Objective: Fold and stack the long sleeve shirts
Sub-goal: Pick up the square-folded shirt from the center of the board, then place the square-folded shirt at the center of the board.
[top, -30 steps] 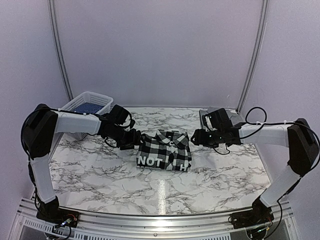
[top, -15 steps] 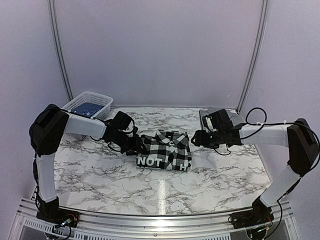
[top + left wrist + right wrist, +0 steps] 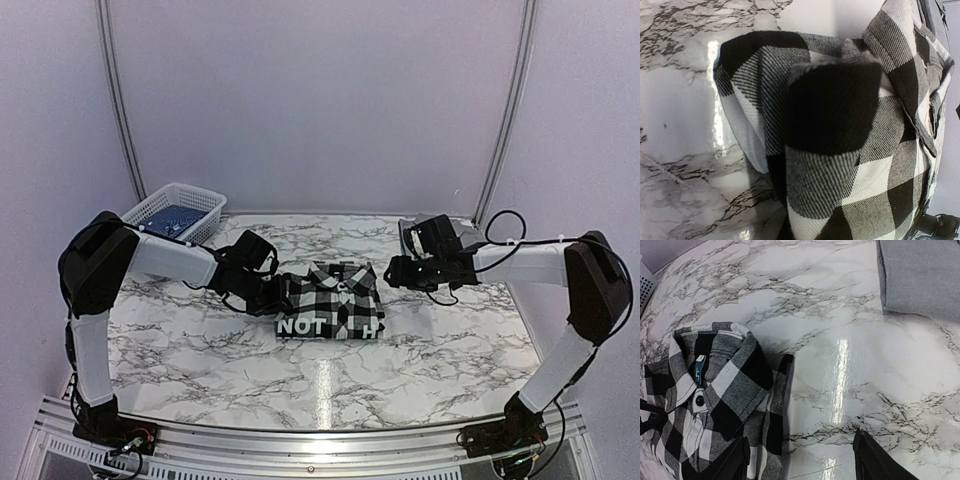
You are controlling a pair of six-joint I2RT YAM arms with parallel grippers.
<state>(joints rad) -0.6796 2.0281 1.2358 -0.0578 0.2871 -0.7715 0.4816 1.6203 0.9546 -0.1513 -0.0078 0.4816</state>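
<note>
A folded black-and-white check cloth shirt lies at the middle of the white marble-patterned desk. Its collar faces the far edge, and its black band of white block letters runs along its near side.

The left arm's fingers are at the shirt's left edge, closed on the cloth. In the left wrist view a raised fold of the check fabric fills the frame and hides the fingers themselves.

The right arm's fingers hang just beside the shirt's right edge near the collar. They stand wide apart and hold nothing, with bare desk between the two dark tips.

A white plastic lattice basket sits at the far left corner. A folded grey cloth lies at the far right corner.
</note>
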